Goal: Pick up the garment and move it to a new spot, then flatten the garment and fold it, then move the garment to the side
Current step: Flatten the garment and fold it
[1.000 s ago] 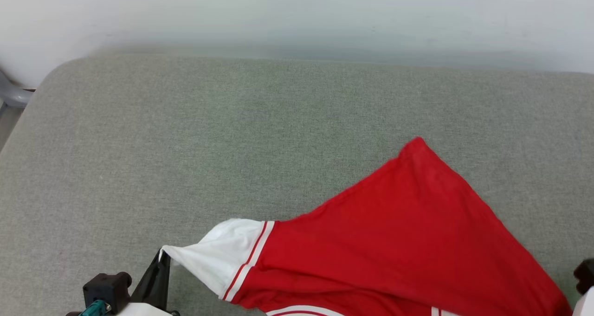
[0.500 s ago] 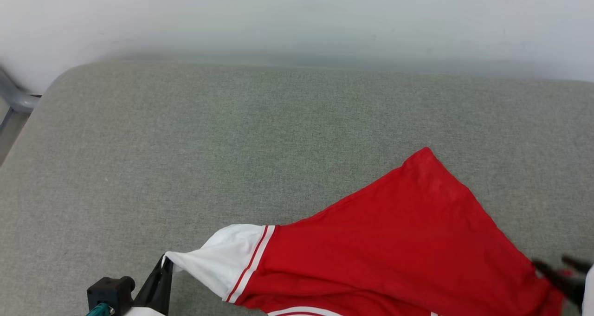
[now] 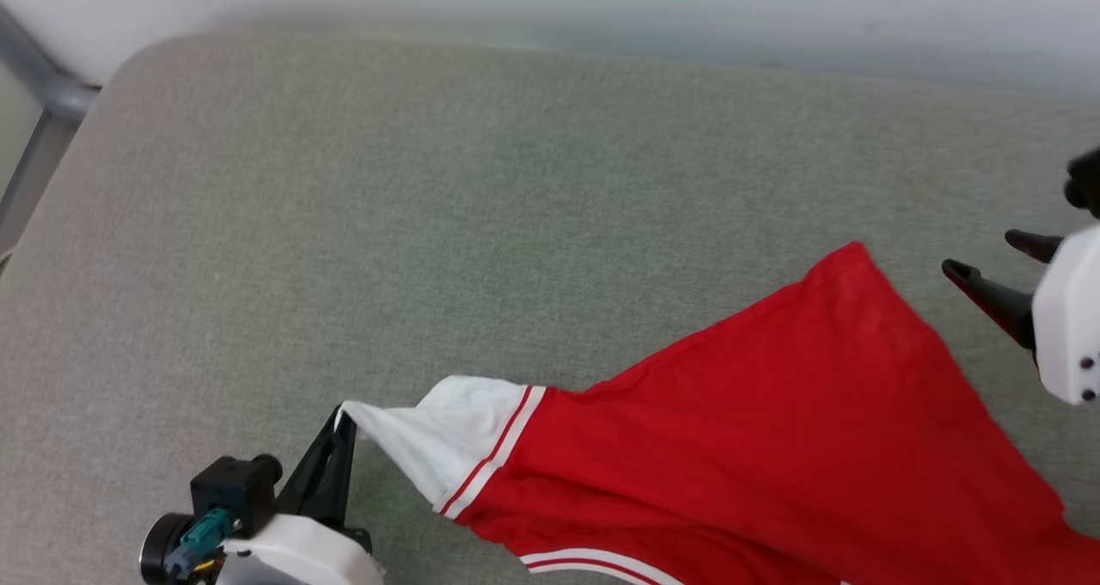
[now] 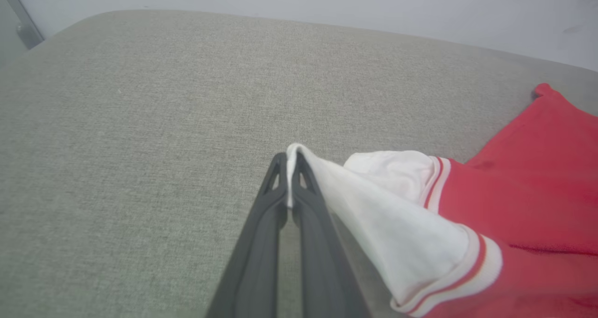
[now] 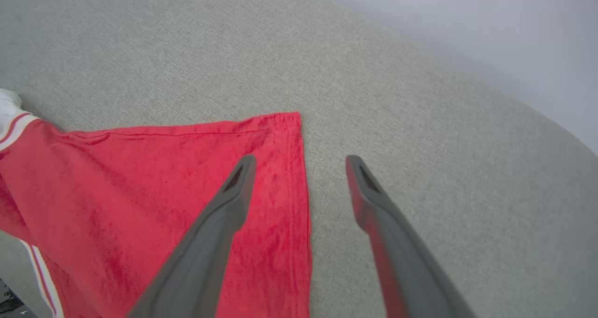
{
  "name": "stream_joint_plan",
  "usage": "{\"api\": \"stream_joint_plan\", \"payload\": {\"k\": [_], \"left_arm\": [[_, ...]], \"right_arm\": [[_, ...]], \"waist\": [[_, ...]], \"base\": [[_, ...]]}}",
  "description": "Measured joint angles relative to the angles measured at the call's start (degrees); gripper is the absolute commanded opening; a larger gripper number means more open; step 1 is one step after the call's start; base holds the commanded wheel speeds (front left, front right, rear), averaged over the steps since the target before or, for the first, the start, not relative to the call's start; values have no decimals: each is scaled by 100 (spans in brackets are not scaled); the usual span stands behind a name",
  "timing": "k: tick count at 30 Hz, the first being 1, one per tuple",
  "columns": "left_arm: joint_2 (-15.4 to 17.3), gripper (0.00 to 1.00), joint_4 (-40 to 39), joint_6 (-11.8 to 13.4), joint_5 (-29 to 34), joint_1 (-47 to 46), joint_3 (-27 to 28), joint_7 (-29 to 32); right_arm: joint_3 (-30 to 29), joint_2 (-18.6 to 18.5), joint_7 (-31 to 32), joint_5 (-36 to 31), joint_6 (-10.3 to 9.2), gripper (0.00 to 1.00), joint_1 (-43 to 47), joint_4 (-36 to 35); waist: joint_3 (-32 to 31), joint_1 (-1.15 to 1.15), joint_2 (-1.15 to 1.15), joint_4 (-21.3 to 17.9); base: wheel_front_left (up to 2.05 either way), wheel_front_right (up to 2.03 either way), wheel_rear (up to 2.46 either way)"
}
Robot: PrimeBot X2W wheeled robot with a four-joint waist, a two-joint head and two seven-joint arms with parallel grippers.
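Note:
The garment (image 3: 756,422), a red jersey with white sleeves and red-white trim, lies spread over the grey cushion at the lower right. My left gripper (image 3: 342,415) at the lower left is shut on the tip of the garment's white sleeve (image 4: 373,215), which stretches taut from the fingertips (image 4: 279,161). My right gripper (image 3: 988,254) hangs open at the right edge, just right of the garment's far red corner (image 3: 851,254). In the right wrist view its two fingers (image 5: 243,178) straddle the garment's hem edge (image 5: 299,178), nothing between them.
The grey fabric cushion (image 3: 430,207) runs to a pale wall (image 3: 601,1) at the back. A grey metal frame bar (image 3: 39,95) shows past the cushion's left corner.
The right gripper has let go of the garment's lower right edge, opened and risen to beside the far red corner. The head camera has shifted; the left gripper keeps hold of the sleeve.

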Motion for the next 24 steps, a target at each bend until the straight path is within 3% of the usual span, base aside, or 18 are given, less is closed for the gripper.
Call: {"api": "stream_joint_plan", "payload": {"k": [11,19,24], "left_arm": [[-261,0,-29,-123,185,-572,-169,-99],[-474,0,15,-207,263,-859,-224,-171],[-573,0,124,-282,300,-998,-255,-182]], "right_arm": [[1141,-36,1311,-535,0,100,-1606,1223],[1745,-9,1285,-636,0,100,-2031,1917],[2064,-193,1149,-510,-1,100,-2133,2124]], "waist": [[713,0,0,453],[1224,0,0,740],[1424,0,0,877]], "base": [[0,0,0],[0,0,0],[0,0,0]]}}
